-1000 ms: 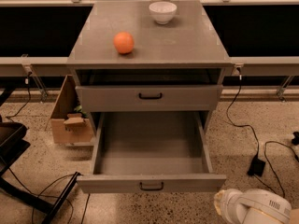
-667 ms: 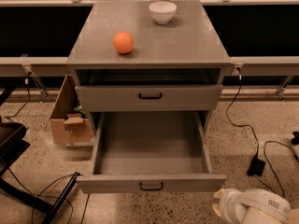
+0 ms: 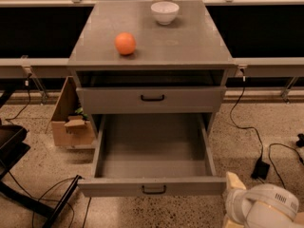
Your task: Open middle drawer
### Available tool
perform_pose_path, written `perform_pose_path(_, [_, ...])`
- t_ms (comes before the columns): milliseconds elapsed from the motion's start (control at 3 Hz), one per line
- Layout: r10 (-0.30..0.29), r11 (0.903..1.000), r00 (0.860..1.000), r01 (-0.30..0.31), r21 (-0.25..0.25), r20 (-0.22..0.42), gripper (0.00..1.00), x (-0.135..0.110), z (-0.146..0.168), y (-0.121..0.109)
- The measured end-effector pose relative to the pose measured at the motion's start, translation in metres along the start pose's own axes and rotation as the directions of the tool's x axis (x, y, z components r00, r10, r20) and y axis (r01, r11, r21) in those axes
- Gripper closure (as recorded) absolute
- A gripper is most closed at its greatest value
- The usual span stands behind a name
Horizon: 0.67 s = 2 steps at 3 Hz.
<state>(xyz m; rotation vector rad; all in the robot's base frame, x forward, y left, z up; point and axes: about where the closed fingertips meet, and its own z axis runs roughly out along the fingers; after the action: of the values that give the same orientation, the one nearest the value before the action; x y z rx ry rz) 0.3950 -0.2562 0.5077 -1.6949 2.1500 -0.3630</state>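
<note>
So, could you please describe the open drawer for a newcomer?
Start at the grey cabinet with an orange and a white bowl on top. The open drawer juts out low in front, under the shut drawer. It alone is pulled out, and the gripper sits beside its front right corner.

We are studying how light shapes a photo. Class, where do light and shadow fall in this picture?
Camera view: overhead light brightens the cabinet top. The orange and the white bowl cast small soft shadows at their bases. The recess under the top is dark. The pulled-out drawer has a dim, even tray. The gripper sits at lower right, beside the drawer front, and its white housing looks brightest.
</note>
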Motion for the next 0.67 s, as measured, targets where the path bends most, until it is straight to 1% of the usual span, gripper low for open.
perform_pose_path(333, [-0.083, 0.9963, 0.992, 0.085, 0.013, -0.098, 0.0, 0.01, -0.039, -0.042])
perform_pose_path(667, [-0.093, 0.993, 0.976, 0.105, 0.053, -0.198, 0.0, 0.014, -0.1, -0.111])
